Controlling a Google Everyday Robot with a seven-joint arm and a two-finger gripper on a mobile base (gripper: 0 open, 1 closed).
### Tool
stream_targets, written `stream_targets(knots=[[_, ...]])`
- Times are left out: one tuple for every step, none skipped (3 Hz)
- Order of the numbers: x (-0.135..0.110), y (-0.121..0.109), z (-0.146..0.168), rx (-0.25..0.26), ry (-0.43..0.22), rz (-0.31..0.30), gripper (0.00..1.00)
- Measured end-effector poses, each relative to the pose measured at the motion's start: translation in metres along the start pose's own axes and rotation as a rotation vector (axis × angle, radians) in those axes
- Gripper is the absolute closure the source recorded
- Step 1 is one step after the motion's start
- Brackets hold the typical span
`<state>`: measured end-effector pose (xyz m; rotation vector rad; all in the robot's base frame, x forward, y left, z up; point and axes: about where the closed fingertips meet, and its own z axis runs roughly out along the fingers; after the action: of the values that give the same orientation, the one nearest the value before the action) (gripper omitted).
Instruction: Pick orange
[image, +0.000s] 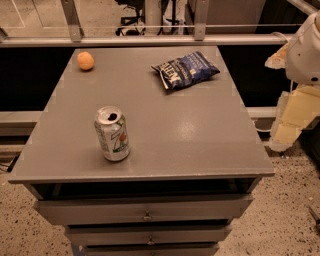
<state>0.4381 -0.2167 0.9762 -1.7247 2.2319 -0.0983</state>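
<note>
The orange (85, 60) is a small round matte fruit. It sits near the far left corner of the grey cabinet top (190, 125). Only part of my white arm (304, 50) shows at the right edge of the view, beyond the cabinet's right side and far from the orange. My gripper itself is in view.
A green and white soda can (113, 134) stands upright near the front left. A blue chip bag (185, 70) lies at the far right. Drawers (145, 210) are below the top. A metal rail (150, 41) runs behind the cabinet. Speckled floor lies around.
</note>
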Motion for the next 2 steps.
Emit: stream_targets(knots=[[-0.001,-0.001,0.000,0.003,-0.002,0.000,0.00],[-0.019,-0.017,0.015,0.011,-0.061,0.012,0.00]])
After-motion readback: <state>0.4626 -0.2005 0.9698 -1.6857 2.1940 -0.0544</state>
